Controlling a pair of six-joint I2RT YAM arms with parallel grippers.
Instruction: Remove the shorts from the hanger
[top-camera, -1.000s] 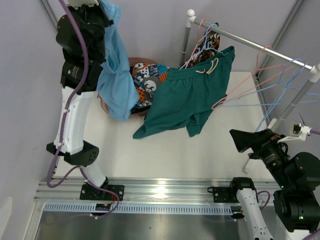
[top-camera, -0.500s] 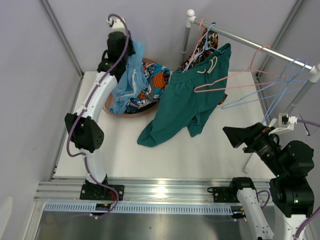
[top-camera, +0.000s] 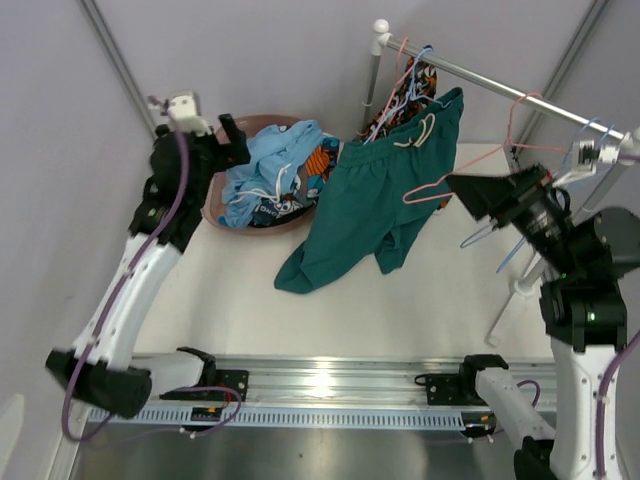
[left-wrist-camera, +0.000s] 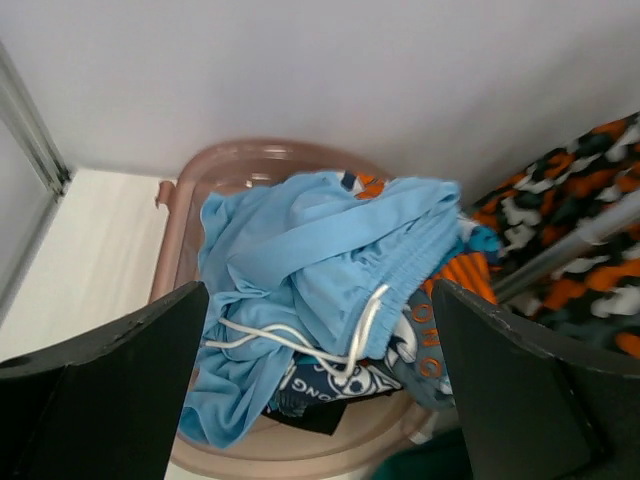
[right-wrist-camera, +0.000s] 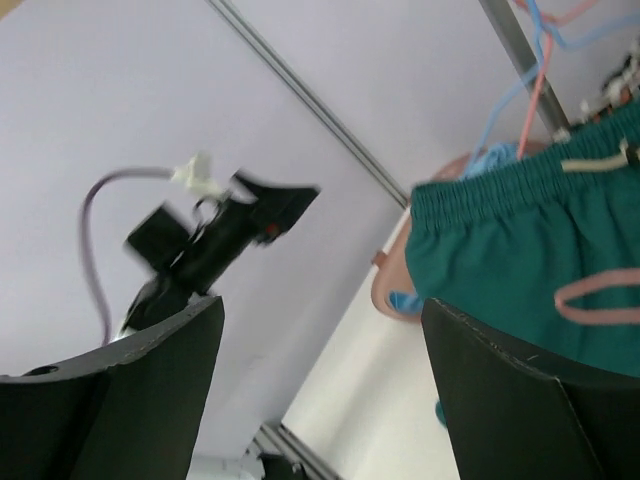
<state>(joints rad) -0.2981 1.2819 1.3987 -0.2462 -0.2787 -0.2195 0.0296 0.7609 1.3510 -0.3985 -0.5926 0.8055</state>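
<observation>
Black left gripper (top-camera: 232, 138): jaws spread wide and empty, hovering just above the basket (left-wrist-camera: 250, 165); a second ago it was high up, carrying the light blue shorts (left-wrist-camera: 320, 260).
Light blue shorts: released, heaped in the basket on top of the patterned pair (left-wrist-camera: 330, 385), white drawstring trailing.
Right gripper (top-camera: 478, 194): also splayed open with nothing held; it has risen a little at the table's side, to near the rail (top-camera: 480, 76).
Teal shorts (top-camera: 385, 195): unmoved, hung from the rail, legs drooping onto the table (top-camera: 400, 300).
Camouflage shorts (top-camera: 400, 100): just behind the teal pair, also on the rail.
Meaning: one more pair is off; the teal pair is probably next, and the right arm looks to be lining up for it.
</observation>
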